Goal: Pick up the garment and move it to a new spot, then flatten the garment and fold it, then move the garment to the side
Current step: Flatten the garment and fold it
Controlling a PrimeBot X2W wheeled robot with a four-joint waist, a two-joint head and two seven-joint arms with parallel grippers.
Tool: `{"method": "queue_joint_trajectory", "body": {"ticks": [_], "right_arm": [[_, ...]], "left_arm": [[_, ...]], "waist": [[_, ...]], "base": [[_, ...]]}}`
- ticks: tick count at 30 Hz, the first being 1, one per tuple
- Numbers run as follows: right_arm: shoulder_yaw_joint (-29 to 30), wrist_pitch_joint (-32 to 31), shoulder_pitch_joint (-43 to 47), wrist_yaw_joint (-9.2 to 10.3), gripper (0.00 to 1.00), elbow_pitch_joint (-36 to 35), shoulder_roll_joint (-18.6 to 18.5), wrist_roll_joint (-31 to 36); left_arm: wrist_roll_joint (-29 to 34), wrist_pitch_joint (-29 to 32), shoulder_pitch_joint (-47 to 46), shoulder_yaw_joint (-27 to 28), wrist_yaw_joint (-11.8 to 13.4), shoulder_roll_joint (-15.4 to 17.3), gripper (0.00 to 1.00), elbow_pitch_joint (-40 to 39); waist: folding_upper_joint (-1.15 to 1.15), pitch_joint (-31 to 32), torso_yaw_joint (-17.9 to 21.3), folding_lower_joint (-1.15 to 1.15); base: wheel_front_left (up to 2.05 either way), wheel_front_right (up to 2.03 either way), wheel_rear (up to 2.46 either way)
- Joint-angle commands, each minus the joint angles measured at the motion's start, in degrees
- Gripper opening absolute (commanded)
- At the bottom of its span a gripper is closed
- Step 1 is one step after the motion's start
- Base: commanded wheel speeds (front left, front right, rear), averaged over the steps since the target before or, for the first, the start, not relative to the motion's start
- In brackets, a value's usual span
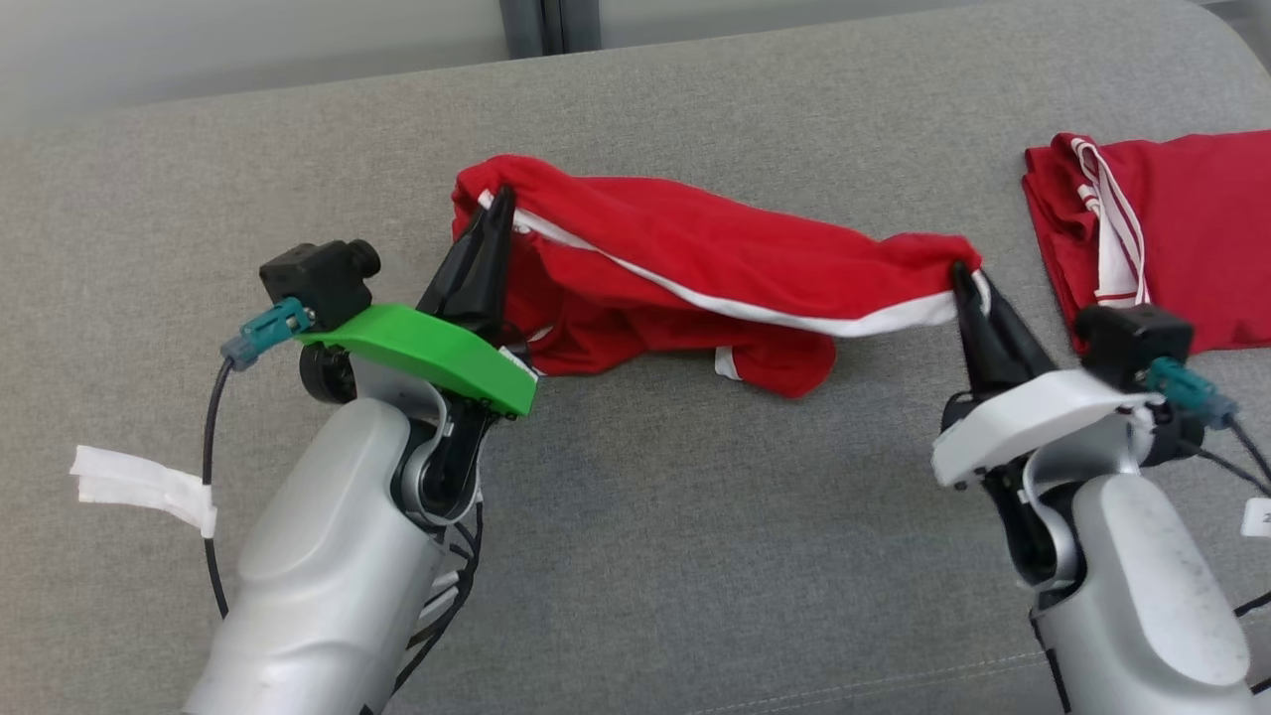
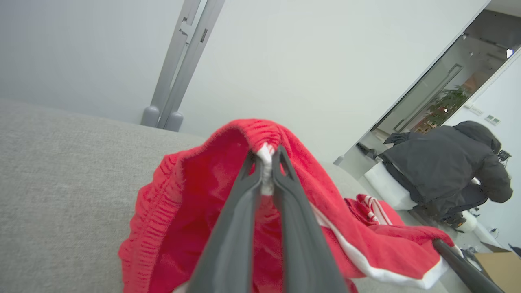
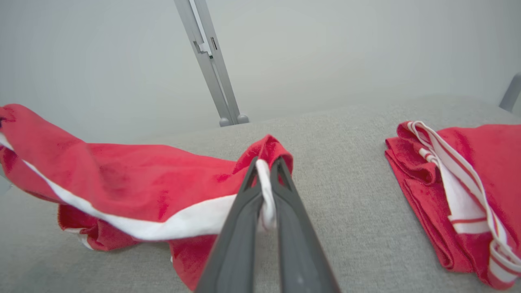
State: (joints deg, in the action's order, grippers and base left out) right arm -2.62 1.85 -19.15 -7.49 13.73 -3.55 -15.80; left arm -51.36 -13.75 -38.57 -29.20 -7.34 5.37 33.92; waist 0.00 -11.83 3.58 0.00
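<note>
Item: garment point(image 1: 695, 288), red shorts with a white stripe, bunched, strung across the view's centre, lower folds apparently resting on the grey cushion point(image 1: 635, 516).
Held by: left gripper point(image 1: 499, 204), clamped on the nine-o'clock end; right gripper point(image 1: 960, 270), clamped on the three-o'clock end.
Nearby: folded clothes point(image 1: 1182, 228), two o'clock, well apart.
Progress, judged: pick-up begun; relocating, flattening, folding and setting aside outstanding.

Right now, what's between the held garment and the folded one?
Nothing: bare grey cushion separates garment and folded one, per head and right wrist views.

Two red garments point(image 1: 695, 258) point(image 1: 1192, 218), two tools point(image 1: 499, 204) point(image 1: 961, 273), one person point(image 2: 443, 162), one grey cushion point(image 1: 695, 516).
</note>
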Motion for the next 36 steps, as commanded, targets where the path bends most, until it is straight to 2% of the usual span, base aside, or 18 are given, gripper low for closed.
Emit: {"method": "queue_joint_trajectory", "body": {"ticks": [1,6,8,9,12,15,19,23,26,29,33,36], "right_arm": [[0.92,-1.28,0.81,0.00,0.00,-4.07,-0.43,0.26],[3.41,-6.14,1.56,0.00,0.00,-16.34,-1.07,-0.17],[4.02,-8.45,1.38,0.00,0.00,-20.07,-1.03,-1.43],[4.43,-10.60,-0.04,0.00,0.00,-23.20,-0.97,-3.26],[4.24,-13.54,-3.83,-0.01,0.00,-24.69,-2.09,-4.49],[2.34,-16.00,-10.33,-0.01,0.00,-22.05,-3.06,-6.77],[-1.44,-16.09,-23.04,-0.01,0.00,-13.37,-4.47,-7.69],[-3.25,-9.56,-36.09,0.00,0.00,-3.10,-3.78,-7.65],[-2.74,-1.08,-44.76,-0.01,0.00,2.95,-2.93,-6.20],[-1.62,7.56,-51.34,0.00,0.00,5.95,-2.41,-4.69],[-1.26,11.85,-54.83,0.00,0.00,8.69,-2.12,-3.90],[-3.17,12.28,-52.39,0.00,0.00,11.10,-3.37,-2.84]], "left_arm": [[-1.70,1.03,1.11,0.56,-0.20,0.70,0.00,-3.18],[-5.55,4.97,2.64,2.02,0.98,1.64,0.00,-14.64],[-7.46,6.92,3.04,2.52,1.97,1.69,0.00,-19.29],[-8.71,9.06,2.94,2.91,3.23,1.94,0.00,-23.63],[-8.83,12.22,0.29,3.32,5.31,3.42,0.00,-27.79],[-6.75,13.73,-4.47,4.36,6.82,5.38,0.00,-28.95],[-6.03,14.02,-12.75,7.00,6.66,7.13,0.00,-26.02],[-4.23,11.15,-21.51,9.96,5.14,8.52,0.00,-20.87],[-3.01,6.19,-27.29,12.62,4.11,8.50,0.00,-17.20],[-2.08,1.79,-31.97,14.28,2.83,7.96,0.00,-15.94],[-1.95,-0.70,-33.30,16.03,1.06,6.65,0.00,-16.20],[-2.31,-1.12,-28.57,14.83,0.26,5.68,0.00,-15.37]], "waist": [[0.00,0.48,-0.07,0.00],[0.00,0.77,-0.34,0.00],[0.00,0.49,-0.39,0.00],[0.00,-0.41,-0.25,0.00],[0.00,-3.07,0.46,0.00],[0.00,-7.03,1.80,0.00],[0.00,-13.04,4.22,0.00],[0.00,-16.50,6.00,0.00],[0.00,-17.45,6.42,0.00],[0.00,-17.42,6.42,0.00],[0.00,-16.72,5.36,0.00],[0.00,-16.17,4.47,0.00]], "base": [[0.00,0.00,0.00],[0.00,0.00,0.00],[0.00,0.00,0.00],[0.00,0.00,0.00],[0.00,0.00,0.00],[0.00,0.00,0.00],[0.00,0.00,0.00],[0.00,0.00,0.00],[0.00,0.00,0.00],[0.00,0.00,0.00],[0.00,0.00,0.00],[0.00,0.00,0.00]]}}
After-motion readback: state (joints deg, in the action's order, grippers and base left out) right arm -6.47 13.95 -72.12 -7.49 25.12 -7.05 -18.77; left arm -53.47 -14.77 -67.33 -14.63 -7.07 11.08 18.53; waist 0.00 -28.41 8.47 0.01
